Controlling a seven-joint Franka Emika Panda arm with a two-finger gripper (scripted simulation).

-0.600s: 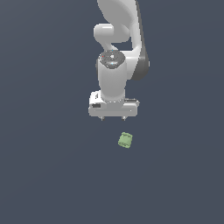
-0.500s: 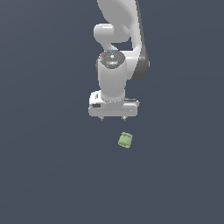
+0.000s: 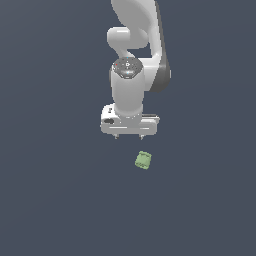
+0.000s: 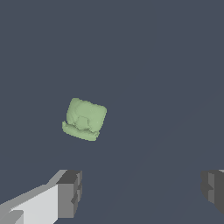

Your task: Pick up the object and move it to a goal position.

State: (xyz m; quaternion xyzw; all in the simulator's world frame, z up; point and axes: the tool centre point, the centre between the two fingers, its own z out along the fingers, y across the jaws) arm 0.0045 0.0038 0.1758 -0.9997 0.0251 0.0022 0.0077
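1. Dark grey floor (image 3: 50, 200) is all around, flat and plain.
2. We see the small green block (image 3: 143, 160) lying alone, near our white gripper (image 3: 128, 136) but not touching it, a bit to the exterior view's right.
3. Our two fingers (image 4: 70, 192) are wide apart, holding nothing.
4. If we go straight down, we might miss it or knock it away.

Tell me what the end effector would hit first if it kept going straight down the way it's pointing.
Probably bare floor. The end effector is open, and the green block sits off its line, outside the fingers, though depth is unclear.
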